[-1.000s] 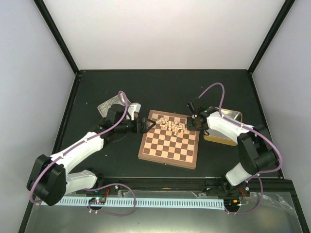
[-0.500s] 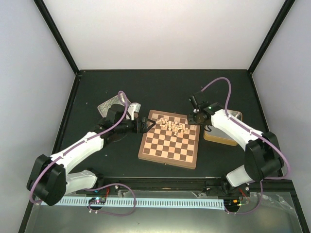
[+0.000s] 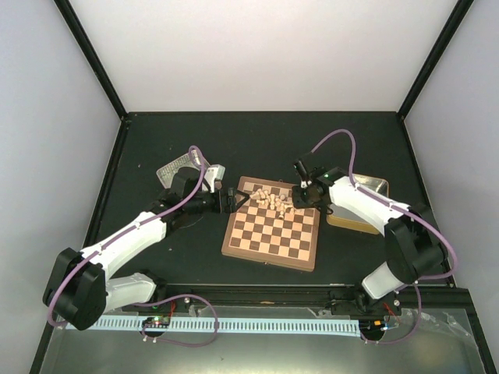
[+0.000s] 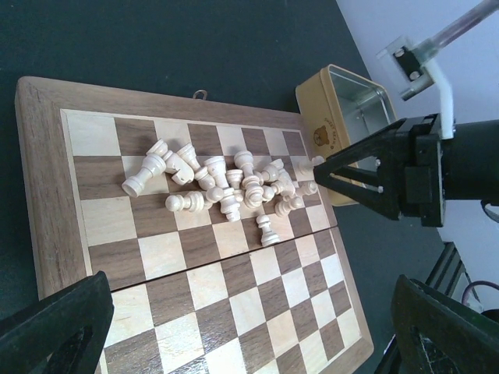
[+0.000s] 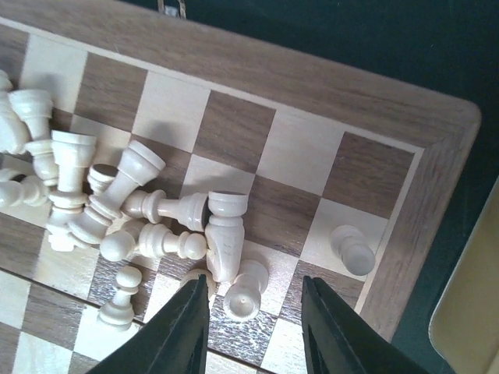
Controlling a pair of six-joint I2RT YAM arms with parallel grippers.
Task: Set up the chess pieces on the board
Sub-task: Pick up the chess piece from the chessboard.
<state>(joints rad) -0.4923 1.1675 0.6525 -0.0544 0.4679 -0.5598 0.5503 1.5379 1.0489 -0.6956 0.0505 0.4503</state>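
The right gripper [image 5: 253,290] has moved in the last second. Before, it was shut at the far right corner of the board [image 3: 269,241]; then it lifted a little and opened, and now it hangs over the right end of the heap of chess pieces [image 3: 274,201]. Its fingers are apart, with a gap wider than one piece. An upright piece [image 5: 243,294] stands on the board just between them, and I do not see that it is clamped yet.

One pawn [image 5: 351,249] stands upright alone on a light square next to the right rim, in the second row from the far edge, apart from the heap. I judge that this pawn was just set down there, and that the gripper has come back for the next one.

The left gripper [image 4: 249,335] has not moved. It waits at the left far side of the board with its fingers fully apart and holds nothing.

Nearly all other pieces lie tangled in the heap across the far rows of the board, most on their sides, touching each other. The near half of the board is bare. A gold tin [image 3: 360,209] sits on the counter [image 3: 257,140] just to the right of the board.

So the task is only at its beginning: one piece seems placed, many remain
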